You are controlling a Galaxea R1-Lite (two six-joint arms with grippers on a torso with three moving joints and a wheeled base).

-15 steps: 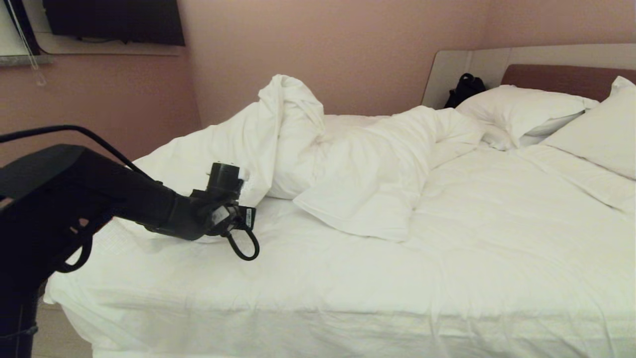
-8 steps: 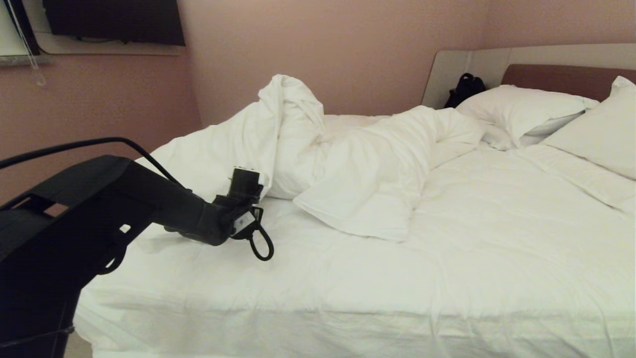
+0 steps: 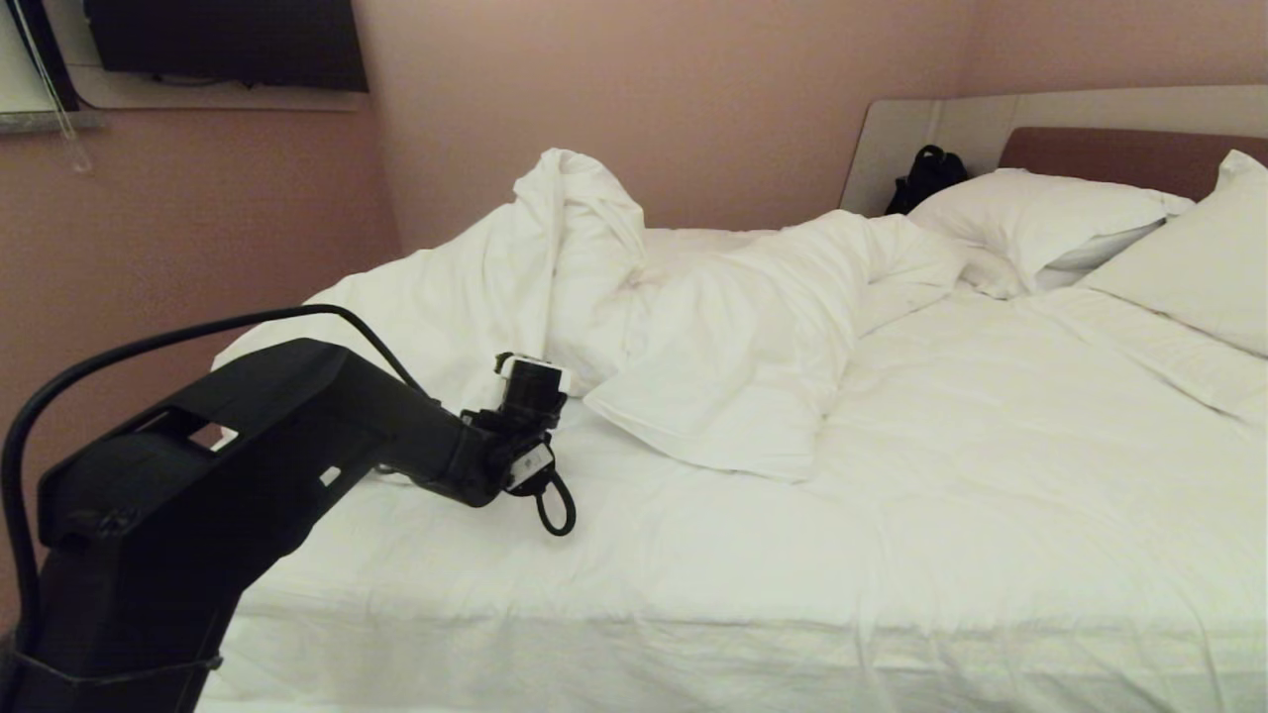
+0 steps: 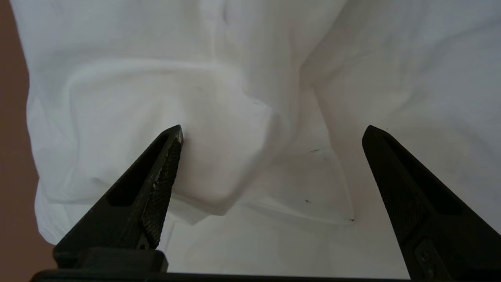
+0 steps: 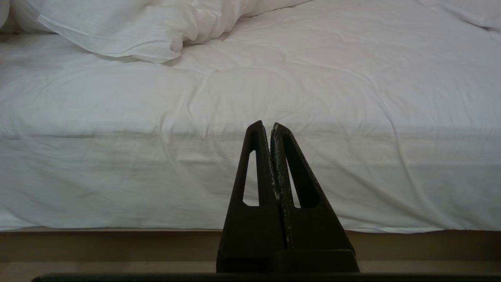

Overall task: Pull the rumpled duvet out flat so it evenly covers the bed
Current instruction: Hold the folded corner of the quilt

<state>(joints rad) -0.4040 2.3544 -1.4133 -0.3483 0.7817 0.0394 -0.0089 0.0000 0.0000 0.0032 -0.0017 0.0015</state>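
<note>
Pink walls are closing in a small room where the bed (image 3: 892, 555) is taking up nearly all the floor. The duvet (image 3: 693, 327) is lying heaped along the far side, one fold standing up in a peak, a corner flopping toward the middle of the bare sheet (image 3: 991, 475). Two pillows (image 3: 1040, 223) are resting at the headboard (image 3: 1129, 153). The left gripper (image 4: 270, 164) is hovering at the heap's near edge, jaws spread wide with nothing between them, a bulging fold lying right ahead. The right gripper (image 5: 270, 129) is sitting pressed shut and empty, low at the bed's near side. I'm guessing the jaws could pinch only the thin top layer, or catch the sheet underneath, dragging that instead.
</note>
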